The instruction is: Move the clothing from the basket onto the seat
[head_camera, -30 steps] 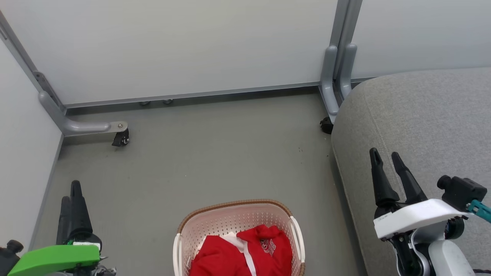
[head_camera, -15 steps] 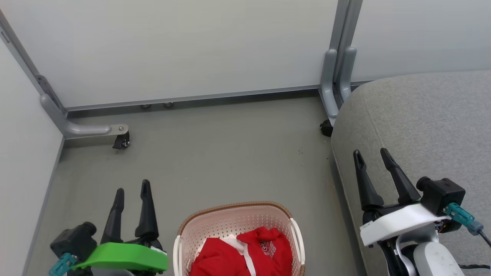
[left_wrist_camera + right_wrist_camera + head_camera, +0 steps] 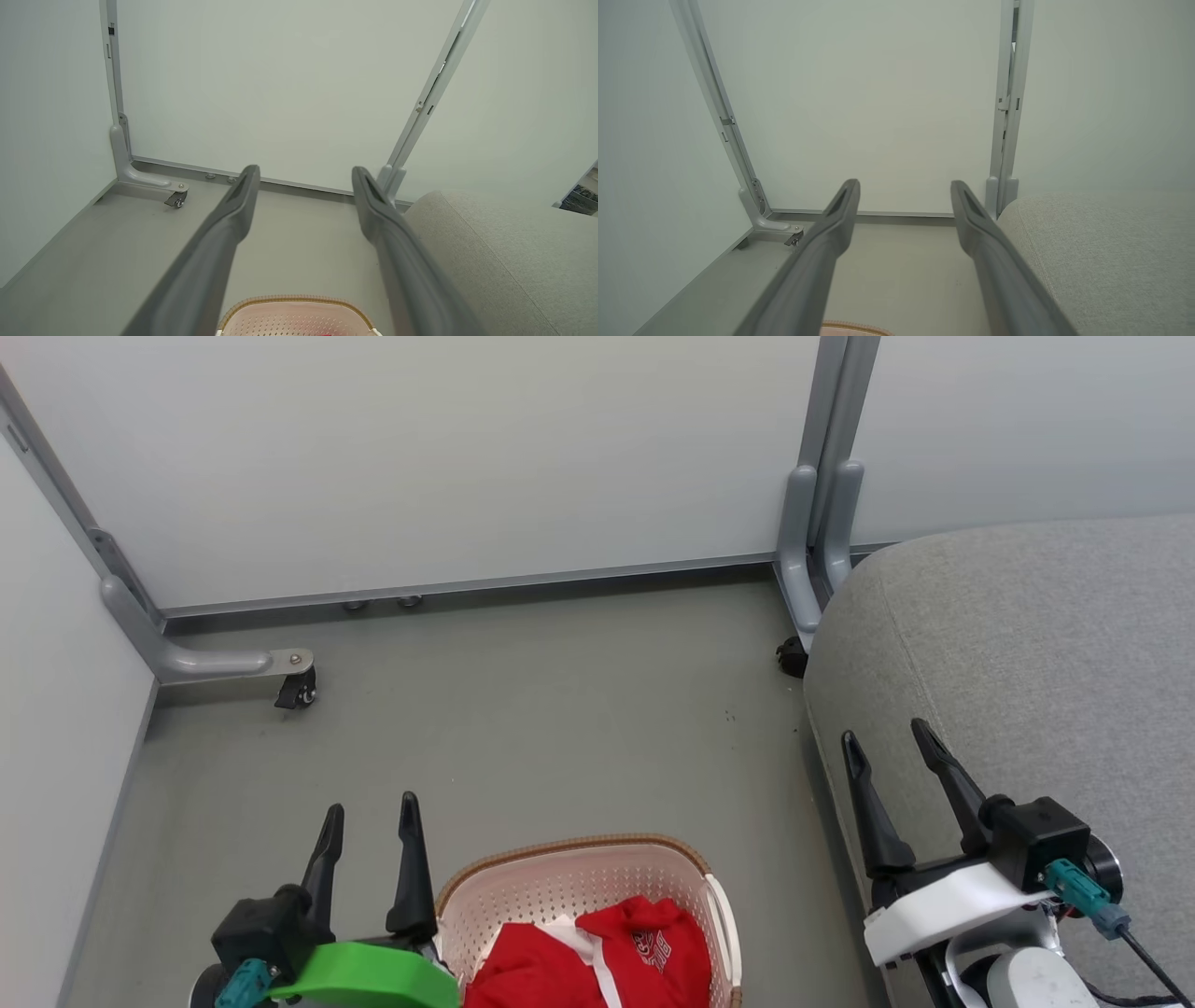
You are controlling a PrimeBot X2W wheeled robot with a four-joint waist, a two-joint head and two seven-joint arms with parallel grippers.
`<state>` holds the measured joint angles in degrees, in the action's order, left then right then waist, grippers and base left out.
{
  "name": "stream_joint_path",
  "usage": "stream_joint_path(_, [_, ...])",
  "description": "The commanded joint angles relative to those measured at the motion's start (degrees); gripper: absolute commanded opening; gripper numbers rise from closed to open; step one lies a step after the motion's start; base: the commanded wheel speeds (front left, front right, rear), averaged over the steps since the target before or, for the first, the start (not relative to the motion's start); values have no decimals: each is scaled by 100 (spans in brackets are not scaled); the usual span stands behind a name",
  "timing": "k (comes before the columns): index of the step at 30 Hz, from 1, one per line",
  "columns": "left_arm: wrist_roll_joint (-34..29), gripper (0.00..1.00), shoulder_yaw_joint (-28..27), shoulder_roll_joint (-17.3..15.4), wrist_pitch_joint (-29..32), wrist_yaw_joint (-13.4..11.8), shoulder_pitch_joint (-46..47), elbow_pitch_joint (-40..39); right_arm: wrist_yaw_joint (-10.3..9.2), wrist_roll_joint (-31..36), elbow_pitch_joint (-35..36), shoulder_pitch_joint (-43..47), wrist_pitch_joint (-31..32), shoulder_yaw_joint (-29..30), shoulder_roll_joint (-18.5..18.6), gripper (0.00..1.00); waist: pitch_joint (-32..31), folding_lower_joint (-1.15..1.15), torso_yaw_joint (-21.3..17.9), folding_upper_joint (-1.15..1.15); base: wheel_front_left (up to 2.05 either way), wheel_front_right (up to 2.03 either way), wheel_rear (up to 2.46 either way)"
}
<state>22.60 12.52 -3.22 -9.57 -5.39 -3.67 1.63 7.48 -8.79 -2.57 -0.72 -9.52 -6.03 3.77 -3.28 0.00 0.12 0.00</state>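
Clothing (image 3: 597, 957): red heap lying in the basket (image 3: 560, 887), on the floor (image 3: 560, 709).
Seat (image 3: 1027, 644): no garment on its visible part.
Left gripper (image 3: 371, 805): fingers spread, empty, beside basket.
Right gripper (image 3: 884, 731): fingers spread, empty, over seat edge.
Progress: nothing moved yet.

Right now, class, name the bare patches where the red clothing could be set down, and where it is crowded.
The seat is bare from its rounded edge to the wall panel, past the right gripper. The floor between basket, seat and wall panel is bare too. Crowded: the basket, holding the clothing, left gripper beside its rim.
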Motion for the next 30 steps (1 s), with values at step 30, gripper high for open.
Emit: stream_joint_path(30, [-314,100,-424,30,-402,370,-447,198,1,-277,-434,248,-407,-139,-84,100,-151,0,22,0,0,0,0])
